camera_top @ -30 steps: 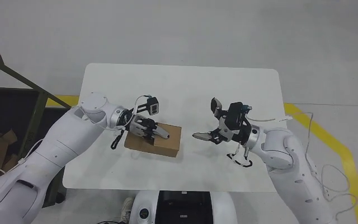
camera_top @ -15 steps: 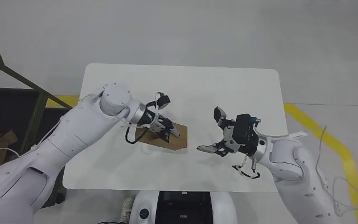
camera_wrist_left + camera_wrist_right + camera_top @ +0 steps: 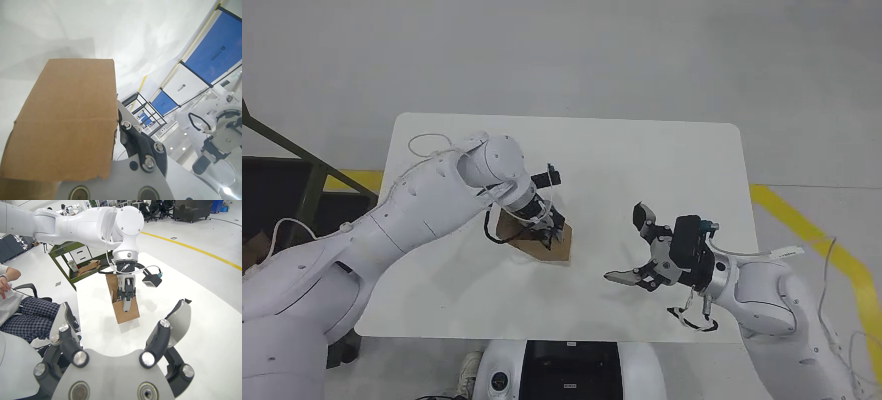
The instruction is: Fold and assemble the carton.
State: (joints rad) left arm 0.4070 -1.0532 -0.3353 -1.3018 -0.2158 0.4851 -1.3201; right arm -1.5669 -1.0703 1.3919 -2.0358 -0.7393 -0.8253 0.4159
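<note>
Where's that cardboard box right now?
In the top view the carton is near the middle of the table, gripped by the left hand. The open right hand is beside it, not touching.

White table [image 3: 642,150] — rounded corners, on grey floor [image 3: 542,60]. Yellow floor line [image 3: 782,205] beside it. Green metal cart [image 3: 60,252] holds cardboard scraps [image 3: 90,264] — just beyond the table edge.

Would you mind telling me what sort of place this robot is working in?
Probably a robotics lab or workshop hall: a yellow floor line, a green metal cart and blue partition panels.
</note>
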